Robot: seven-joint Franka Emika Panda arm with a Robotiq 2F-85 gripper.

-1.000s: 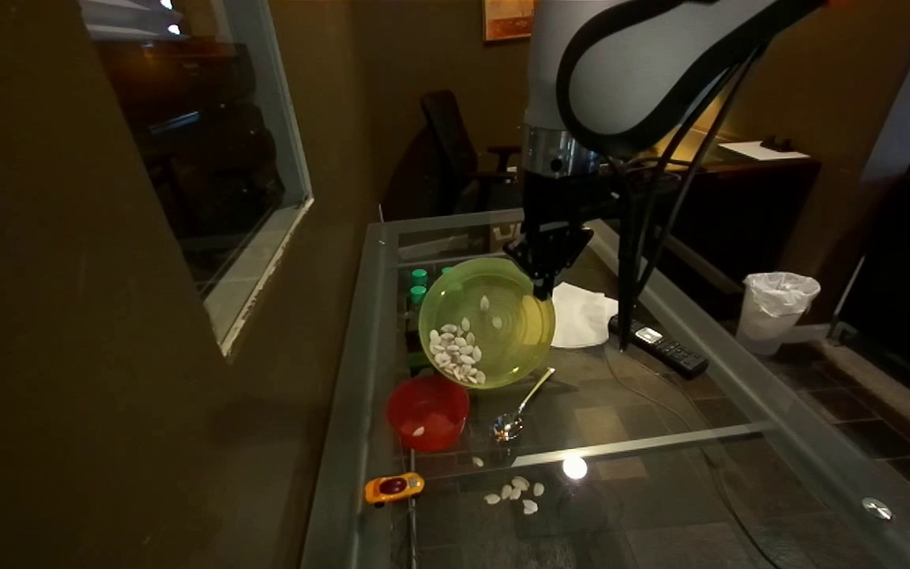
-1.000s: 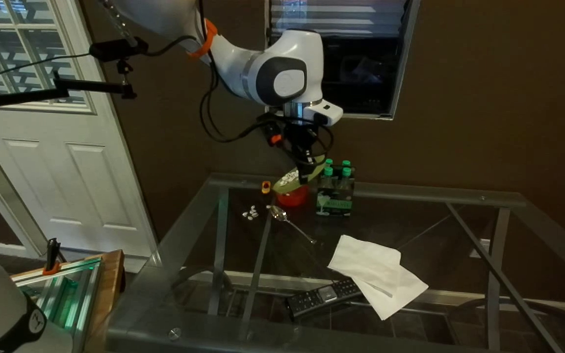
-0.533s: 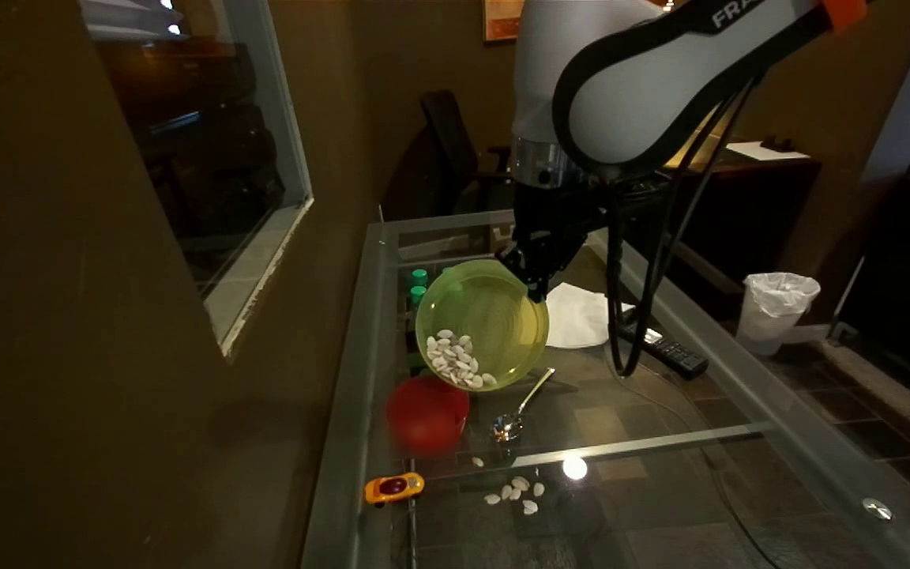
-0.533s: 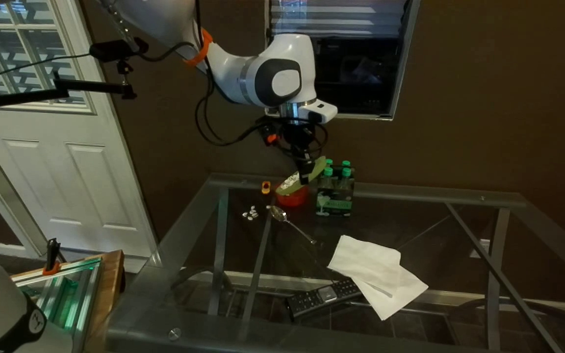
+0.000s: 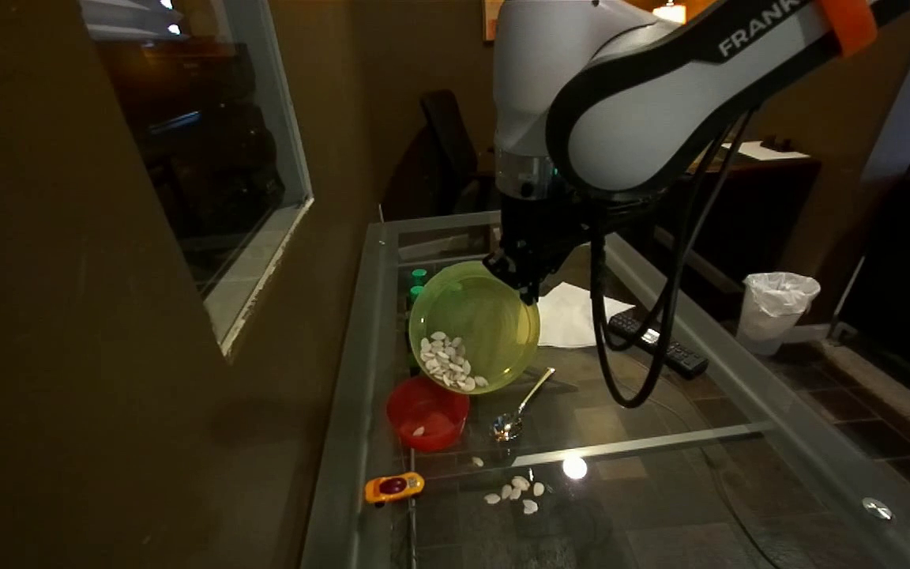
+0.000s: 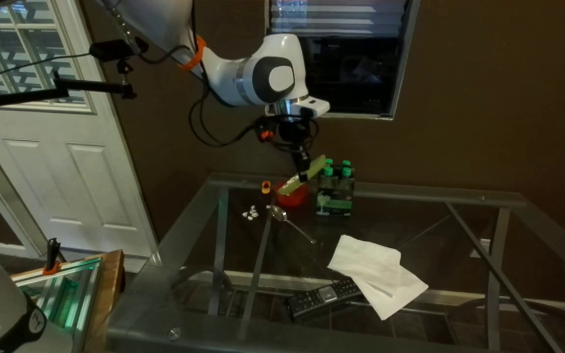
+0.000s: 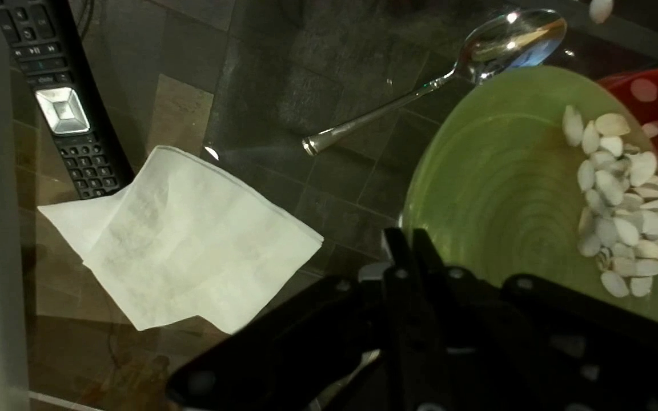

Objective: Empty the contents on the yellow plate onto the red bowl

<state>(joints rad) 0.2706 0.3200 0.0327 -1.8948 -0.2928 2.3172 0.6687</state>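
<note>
Seeds (image 7: 626, 229) have mostly yet to be poured from the tilted plate (image 7: 477, 171) pinched by the gripper (image 7: 409, 237), with only a few seen in the bowl (image 5: 437, 413).

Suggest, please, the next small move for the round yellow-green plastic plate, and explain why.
I'd probably tip the yellow-green plate slightly more toward the small round red bowl: the black tool grips the plate's rim, its lower edge appears to overhang the bowl, and the heaped whitish, pebble-like pieces lie near that edge, while few show in the bowl.
</note>
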